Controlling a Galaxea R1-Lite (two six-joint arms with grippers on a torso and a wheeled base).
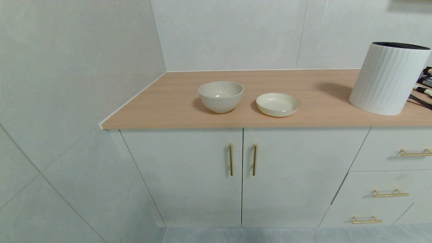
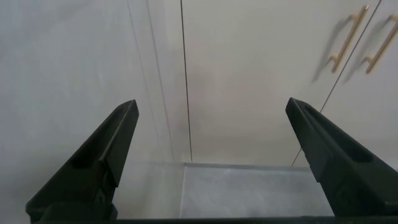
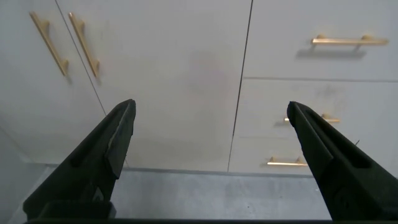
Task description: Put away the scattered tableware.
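Note:
A deep beige ribbed bowl stands on the wooden countertop, left of a shallow cream dish. Below them are two white cabinet doors with gold handles, both closed. My left gripper hangs low before the cabinet's left side, open, nothing between its dark fingers. My right gripper is open too, facing the cabinet doors and the drawers, with nothing held.
A tall white ribbed container stands at the counter's right end, with dark utensils behind it. Three drawers with gold handles lie right of the doors. Tiled walls close off the left and back. Grey floor lies below.

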